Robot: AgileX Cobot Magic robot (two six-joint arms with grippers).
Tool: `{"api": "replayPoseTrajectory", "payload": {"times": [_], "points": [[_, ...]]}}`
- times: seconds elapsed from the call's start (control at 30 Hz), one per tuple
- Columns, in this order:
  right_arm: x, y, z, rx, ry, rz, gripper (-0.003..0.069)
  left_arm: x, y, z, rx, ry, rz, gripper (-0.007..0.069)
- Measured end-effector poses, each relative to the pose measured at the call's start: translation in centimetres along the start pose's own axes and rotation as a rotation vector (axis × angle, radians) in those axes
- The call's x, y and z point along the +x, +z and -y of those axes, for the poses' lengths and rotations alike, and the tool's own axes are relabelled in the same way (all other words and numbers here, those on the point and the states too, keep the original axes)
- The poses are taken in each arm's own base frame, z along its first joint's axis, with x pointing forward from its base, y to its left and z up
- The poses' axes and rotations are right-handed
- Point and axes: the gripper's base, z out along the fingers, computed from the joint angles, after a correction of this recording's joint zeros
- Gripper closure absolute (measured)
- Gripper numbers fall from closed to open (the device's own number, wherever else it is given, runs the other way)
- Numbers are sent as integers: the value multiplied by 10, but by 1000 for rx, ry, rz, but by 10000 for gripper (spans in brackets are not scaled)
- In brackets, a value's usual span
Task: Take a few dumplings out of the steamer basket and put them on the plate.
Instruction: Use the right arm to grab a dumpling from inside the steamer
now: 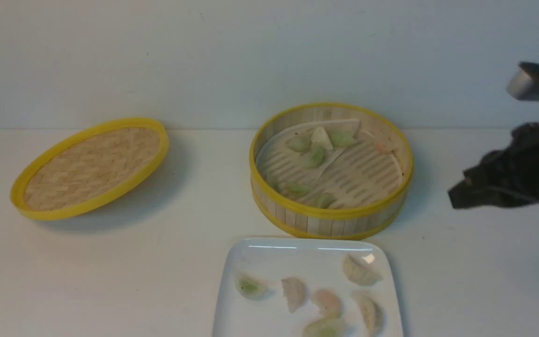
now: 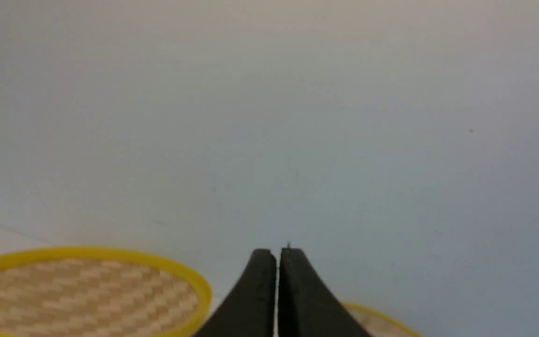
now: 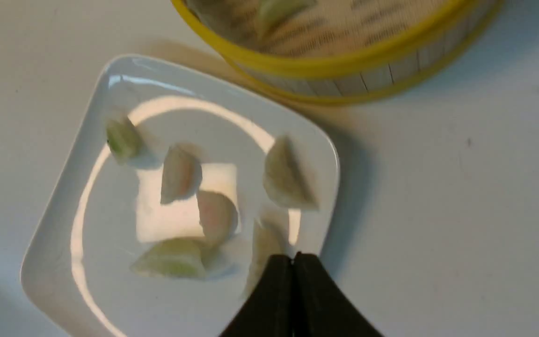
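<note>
Right gripper [image 3: 293,256], clenched and empty, hovers near the plate [image 3: 49,234], where six dumplings [image 3: 288,180] lie; others sit in the steamer basket [image 3: 344,65] beyond it. Likely between transfers; next it must open over a basket dumpling.

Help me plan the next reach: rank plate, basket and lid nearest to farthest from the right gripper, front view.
1-2. Plate, front centre, and basket, behind it: too close to call.
3. Lid, far left: farthest from the right gripper.
</note>
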Motion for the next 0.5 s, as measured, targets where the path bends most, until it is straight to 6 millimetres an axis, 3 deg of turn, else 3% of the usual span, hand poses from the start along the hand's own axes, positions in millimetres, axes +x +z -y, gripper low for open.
{"api": "replayPoseTrajectory", "payload": {"times": [0.07,0.1,0.13,0.2,0.23,0.27,0.4,0.5], "points": [[-21,16,-6,-12,-47,-14,673,-11,12,16,-1,-13,-195,630],[-23,21,-5,-14,-48,-23,672,-13,14,17,-2,-14,-196,630],[-41,35,-11,-27,-79,-27,671,-17,26,27,-11,-20,-395,630],[-55,54,-12,-37,-90,-47,669,-19,41,36,-22,-7,-599,630],[-57,57,-12,-37,-90,-48,669,-20,42,37,-19,5,-621,630],[-72,71,-12,-34,-97,-53,662,-19,58,41,-18,40,-800,630],[-94,107,-9,18,-114,-115,612,-8,83,39,-5,101,-1078,630],[-104,123,-11,60,-123,-146,545,4,92,34,-7,86,-1196,630]]}}
